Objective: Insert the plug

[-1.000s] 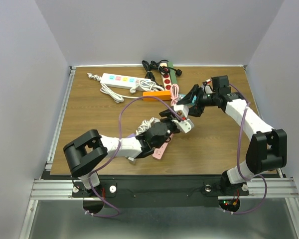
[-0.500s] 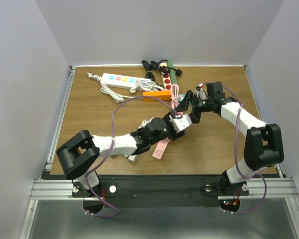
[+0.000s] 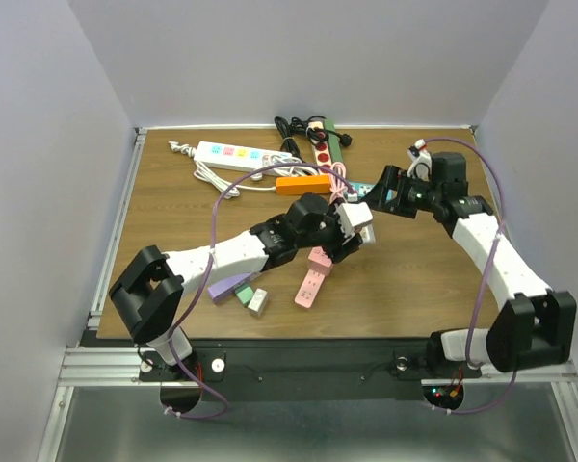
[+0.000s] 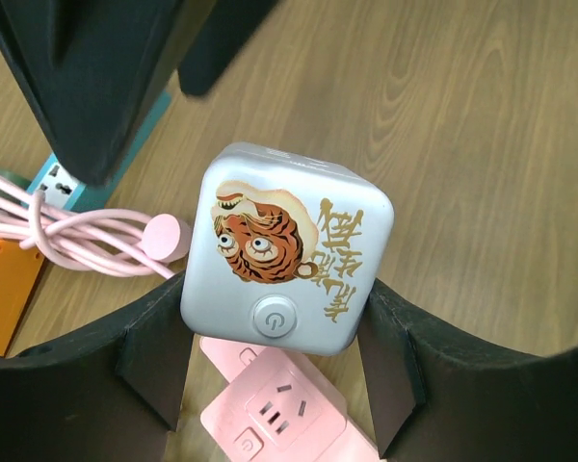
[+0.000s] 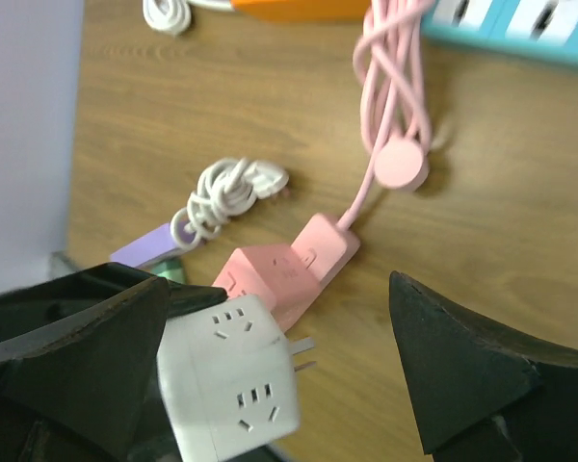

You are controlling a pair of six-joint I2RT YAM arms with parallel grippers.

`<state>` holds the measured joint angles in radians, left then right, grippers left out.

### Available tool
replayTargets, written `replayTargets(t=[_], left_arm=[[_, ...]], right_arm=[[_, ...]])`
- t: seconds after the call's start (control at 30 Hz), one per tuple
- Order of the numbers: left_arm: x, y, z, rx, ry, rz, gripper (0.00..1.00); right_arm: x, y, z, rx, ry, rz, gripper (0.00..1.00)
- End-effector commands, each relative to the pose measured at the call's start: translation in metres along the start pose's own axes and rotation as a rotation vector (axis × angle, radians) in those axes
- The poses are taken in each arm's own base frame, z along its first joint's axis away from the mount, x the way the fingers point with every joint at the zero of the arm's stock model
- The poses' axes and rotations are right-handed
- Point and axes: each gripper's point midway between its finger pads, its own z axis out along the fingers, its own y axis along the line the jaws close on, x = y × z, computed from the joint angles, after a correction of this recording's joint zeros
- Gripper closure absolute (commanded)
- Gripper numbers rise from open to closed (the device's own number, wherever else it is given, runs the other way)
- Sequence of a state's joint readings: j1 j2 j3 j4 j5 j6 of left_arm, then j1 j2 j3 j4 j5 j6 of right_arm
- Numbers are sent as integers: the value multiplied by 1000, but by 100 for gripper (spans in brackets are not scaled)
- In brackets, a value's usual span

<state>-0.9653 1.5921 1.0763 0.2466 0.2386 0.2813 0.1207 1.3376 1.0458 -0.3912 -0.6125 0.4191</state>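
The left gripper (image 4: pixel 275 358) pinches the white cube (image 4: pixel 287 245) — hold it straight, prongs (image 5: pixel 303 352) over the pink strip (image 5: pixel 270 282) holes. The right gripper (image 5: pixel 275 371) is spread wide.

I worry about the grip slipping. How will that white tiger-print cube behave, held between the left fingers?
The cube looks rigid, so it should not deform between the fingers. Its glossy, rounded shell may slip or twist under insertion force. Being compact and boxy, it probably won't roll if dropped.
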Motion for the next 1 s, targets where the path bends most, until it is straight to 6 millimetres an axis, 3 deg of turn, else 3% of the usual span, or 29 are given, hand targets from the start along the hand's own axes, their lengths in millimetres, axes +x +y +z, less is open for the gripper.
replayTargets(t=[0.0, 0.1, 0.13, 0.23, 0.37, 0.47, 0.53, 0.73, 0.97], left_arm=[[-16, -21, -9, 161, 20, -30, 100], [-11, -26, -13, 199, 74, -44, 100], [-1, -29, -16, 219, 120, -60, 100], [6, -34, -27, 273, 172, -87, 100], [5, -41, -45, 350, 212, -119, 100], [3, -41, -62, 408, 225, -161, 100], [-4, -46, -69, 447, 209, -161, 100], [-4, -55, -79, 524, 231, -162, 100], [-15, -59, -86, 571, 214, -140, 100]], right_arm=[[-41, -3, -23, 107, -185, -253, 0], [-56, 2, -36, 126, -236, -356, 0], [-61, 5, -41, 122, -254, -390, 0], [-59, 24, -47, 31, -254, -526, 0], [-33, 61, -62, -174, -238, -671, 0], [9, 86, -76, -387, -175, -728, 0], [23, 96, -83, -462, -159, -752, 0], [51, 107, -83, -509, -124, -759, 0], [76, 115, -63, -543, -39, -785, 0]])
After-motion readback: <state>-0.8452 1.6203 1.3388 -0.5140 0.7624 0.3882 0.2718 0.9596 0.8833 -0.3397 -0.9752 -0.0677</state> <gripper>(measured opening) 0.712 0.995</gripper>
